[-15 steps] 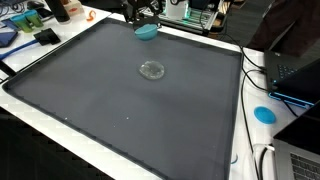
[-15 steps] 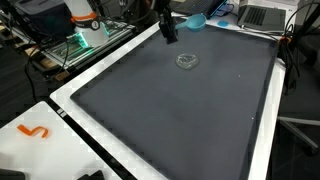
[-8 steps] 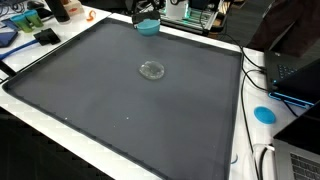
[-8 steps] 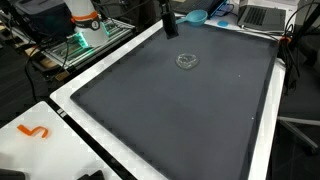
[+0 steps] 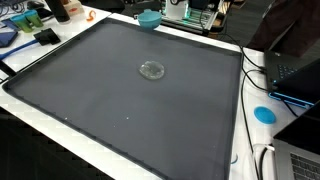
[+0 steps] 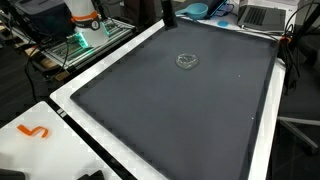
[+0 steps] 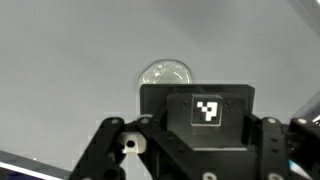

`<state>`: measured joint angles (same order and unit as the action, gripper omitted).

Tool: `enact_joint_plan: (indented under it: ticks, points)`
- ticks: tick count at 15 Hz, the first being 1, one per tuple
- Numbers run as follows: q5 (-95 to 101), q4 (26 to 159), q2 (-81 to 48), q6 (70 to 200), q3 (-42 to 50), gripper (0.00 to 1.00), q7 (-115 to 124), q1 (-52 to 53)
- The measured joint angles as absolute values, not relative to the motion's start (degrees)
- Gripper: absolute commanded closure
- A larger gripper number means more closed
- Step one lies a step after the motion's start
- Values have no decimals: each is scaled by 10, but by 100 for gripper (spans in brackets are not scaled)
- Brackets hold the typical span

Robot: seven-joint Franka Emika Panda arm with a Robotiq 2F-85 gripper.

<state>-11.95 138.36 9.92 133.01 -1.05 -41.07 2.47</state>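
Jaws were hard to read — you couldn't tell from any view how far open they were, but they pinched the blue bowl [image 5: 149, 17]. Your gripper [image 6: 171, 18] hung at the far edge of the mat [image 5: 120, 110], bowl in its grip. A loose rim hold could have let it tip off — into the clutter [image 5: 195, 12] behind.

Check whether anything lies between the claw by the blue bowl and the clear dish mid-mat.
Nothing visible does. Only bare dark mat separates the claw and blue bowl at the mat's far edge from the clear dish.
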Motion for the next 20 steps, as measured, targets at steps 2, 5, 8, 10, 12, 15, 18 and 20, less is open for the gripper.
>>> enact_joint_plan:
  ticks: [2,5,8,10,12,15,18,20]
  points:
    - [-113,1362,104,1281,-13,72,-367,28]
    - [-114,1324,110,1212,-14,72,-312,35]
    - [-114,1287,118,1158,-16,72,-258,40]
    - [-113,1263,124,1130,-19,72,-219,40]
    - [-111,1243,129,1110,-24,72,-179,41]
    - [-104,1221,135,1098,-32,72,-131,41]
    - [-86,1202,141,1084,-44,47,-86,41]
    - [-75,1192,143,1075,-52,47,-66,41]
